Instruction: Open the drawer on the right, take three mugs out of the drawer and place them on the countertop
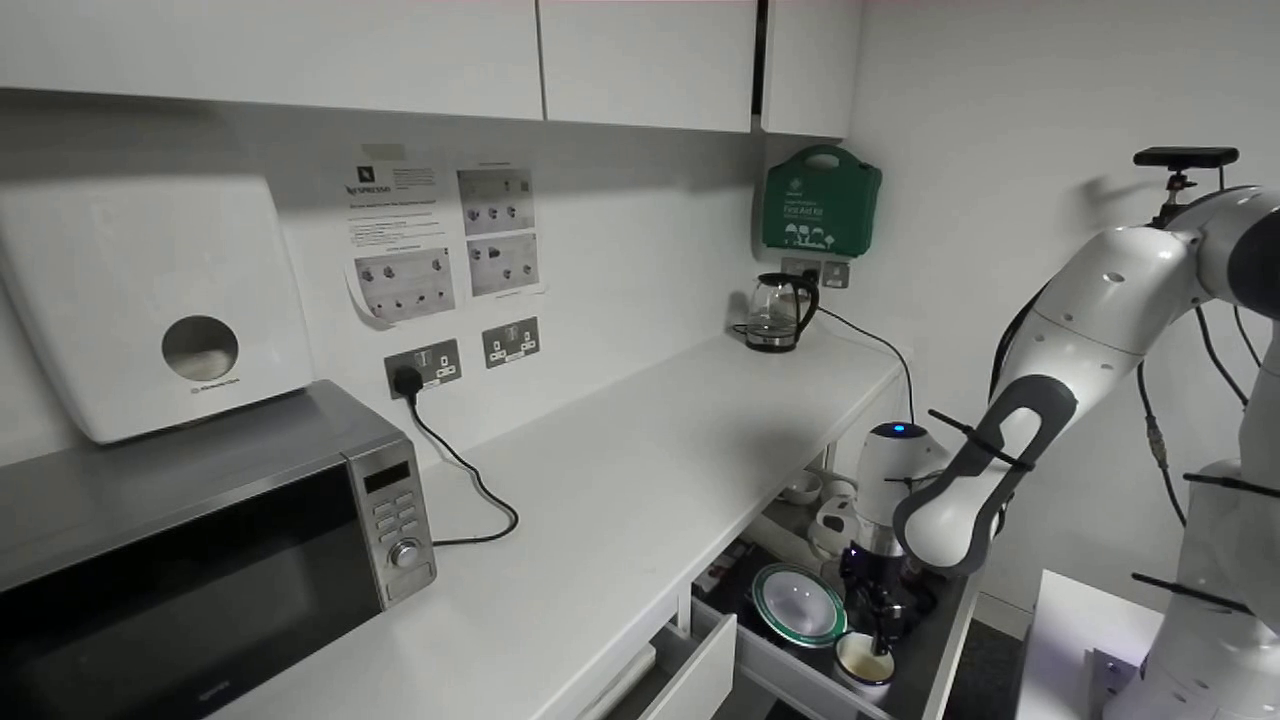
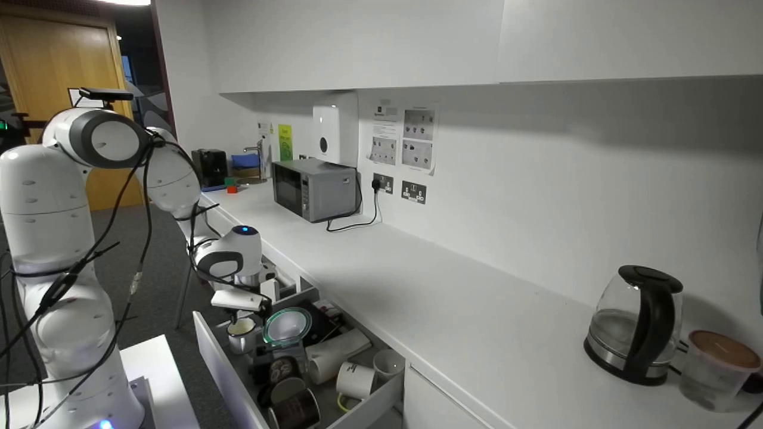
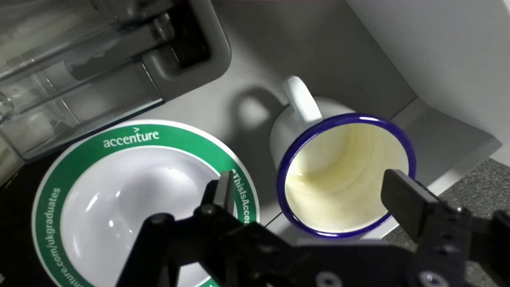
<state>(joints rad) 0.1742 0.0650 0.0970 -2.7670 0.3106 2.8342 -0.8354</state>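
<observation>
Wrist view shows the blue-rimmed mug (image 3: 338,175) mostly between the parted jaws.

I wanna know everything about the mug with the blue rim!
The mug is white with a dark blue rim, a creamy-yellow inside and a curved white handle. It looks like shiny enamel. It stands upright in the open drawer, beside the green-rimmed bowl but not touching it. I see nothing inside it. The open gripper is over it; I can't tell whether it touches.

Grey microwave (image 1: 215,540), glass kettle (image 2: 635,328), green first-aid kit (image 1: 821,205).
</observation>
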